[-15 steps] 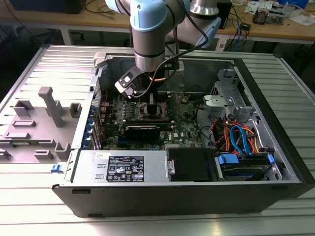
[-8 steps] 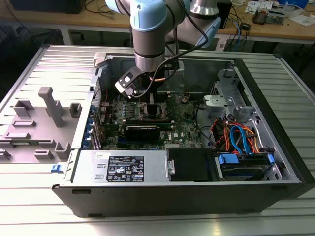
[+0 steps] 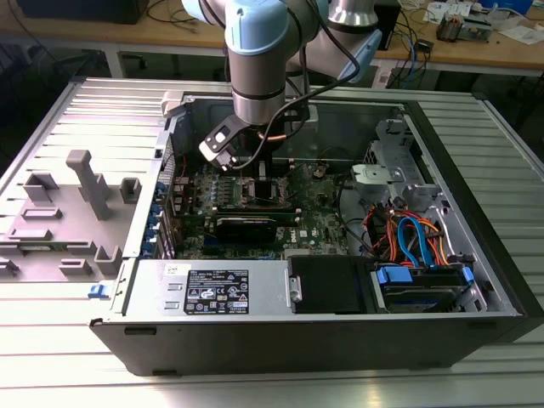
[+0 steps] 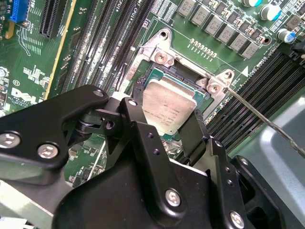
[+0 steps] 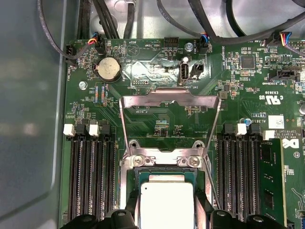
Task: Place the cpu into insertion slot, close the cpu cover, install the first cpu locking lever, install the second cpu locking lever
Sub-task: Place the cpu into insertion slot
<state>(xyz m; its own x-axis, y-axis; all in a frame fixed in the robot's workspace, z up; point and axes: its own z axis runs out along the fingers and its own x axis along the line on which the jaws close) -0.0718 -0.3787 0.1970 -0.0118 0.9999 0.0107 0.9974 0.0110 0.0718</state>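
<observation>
The end effector (image 4: 167, 119) pinched the cpu (image 4: 169, 98) narrowly by two opposite edges, right at the insertion slot (image 4: 151, 78) directly beneath it; I'd judge it wanted keeping level and square, no force. The cpu cover (image 5: 169, 98) stood flipped open just beyond. The arm (image 3: 255, 68) pointed straight down into the case (image 3: 297, 344).

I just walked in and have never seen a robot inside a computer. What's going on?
A robot arm reaches into an open computer case. Its gripper is right at the cpu, which is at the slot on the green board. The cover is swung open, so nothing is closed or locked yet.
</observation>
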